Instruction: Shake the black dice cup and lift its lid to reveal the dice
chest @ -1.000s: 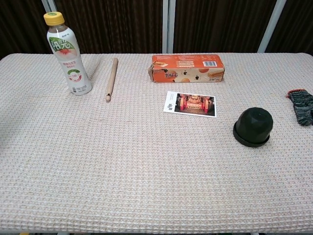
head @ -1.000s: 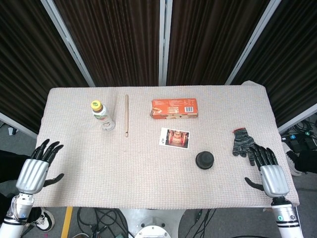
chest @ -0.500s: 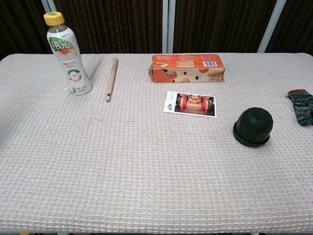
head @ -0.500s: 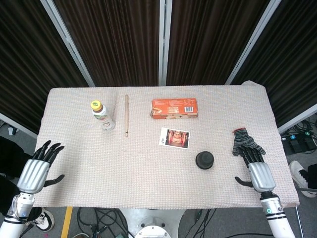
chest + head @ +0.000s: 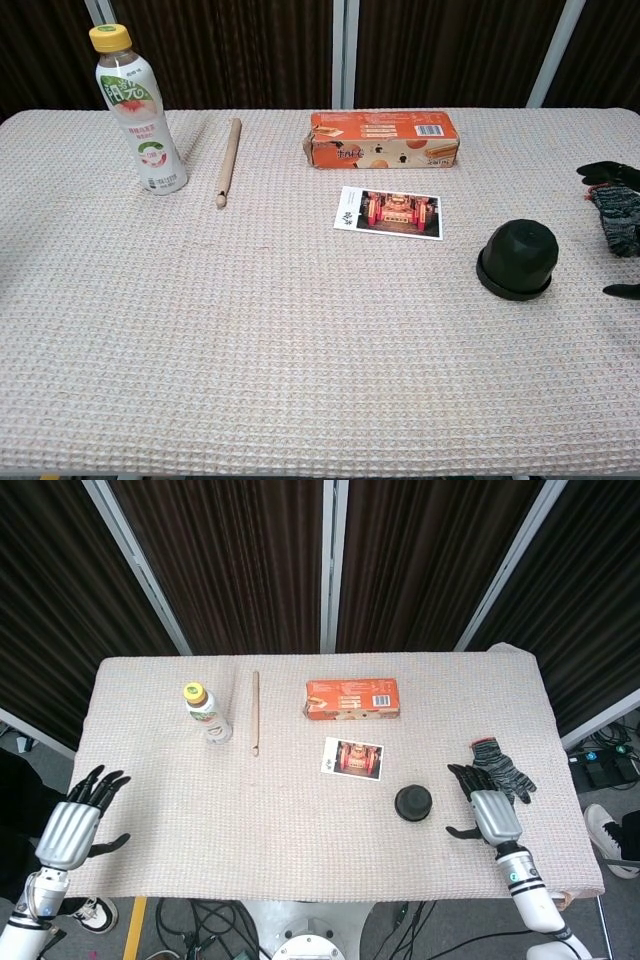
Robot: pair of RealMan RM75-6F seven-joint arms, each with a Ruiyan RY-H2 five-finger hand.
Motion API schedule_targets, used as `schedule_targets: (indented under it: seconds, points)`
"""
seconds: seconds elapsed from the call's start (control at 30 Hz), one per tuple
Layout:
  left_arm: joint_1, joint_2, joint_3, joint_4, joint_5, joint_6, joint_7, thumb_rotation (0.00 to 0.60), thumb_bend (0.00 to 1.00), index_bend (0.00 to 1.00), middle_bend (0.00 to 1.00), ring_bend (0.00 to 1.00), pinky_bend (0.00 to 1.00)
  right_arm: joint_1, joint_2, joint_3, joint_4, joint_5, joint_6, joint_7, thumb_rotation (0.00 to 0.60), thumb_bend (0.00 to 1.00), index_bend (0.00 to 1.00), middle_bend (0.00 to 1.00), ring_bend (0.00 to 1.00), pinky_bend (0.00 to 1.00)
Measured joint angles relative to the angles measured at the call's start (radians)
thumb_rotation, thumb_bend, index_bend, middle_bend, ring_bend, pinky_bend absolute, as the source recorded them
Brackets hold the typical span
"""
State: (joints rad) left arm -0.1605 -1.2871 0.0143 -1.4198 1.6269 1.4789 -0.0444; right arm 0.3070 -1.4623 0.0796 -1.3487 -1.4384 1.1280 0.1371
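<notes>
The black dice cup (image 5: 412,803) (image 5: 518,259) stands lid-on on the cloth-covered table, right of centre and untouched. My right hand (image 5: 487,808) hovers just to its right with fingers spread and empty; in the chest view only its fingertips (image 5: 600,172) show at the right edge. Far off at the table's front left corner is my left hand (image 5: 72,821), also spread and holding nothing, and the chest view does not show it.
A striped knit glove (image 5: 500,764) (image 5: 617,215) lies just beyond my right hand. A photo card (image 5: 353,757) and an orange box (image 5: 352,699) lie behind the cup. A bottle (image 5: 207,712) and wooden stick (image 5: 255,713) are at the back left.
My right hand has moved left and forward over the table toward the dice cup, passing beside the glove. Its fingertips now show in the chest view. The left hand barely moved.
</notes>
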Motion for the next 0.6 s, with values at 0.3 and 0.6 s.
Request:
schedule_targets:
  seconds: [0.3,0.6]
  points:
    - [-0.001,0.006,0.001,-0.010,-0.002,-0.002,0.006,0.600,0.12,0.15,0.12,0.00,0.19,0.057,-0.014,0.008,-0.012,0.044,-0.105,0.045,0.600,0.00,0.00,0.10,0.00,0.00]
    - [-0.001,0.009,0.002,-0.011,-0.003,-0.001,0.001,0.600,0.12,0.15,0.12,0.00,0.19,0.099,-0.059,0.022,0.023,0.086,-0.165,0.056,0.600,0.00,0.00,0.14,0.00,0.00]
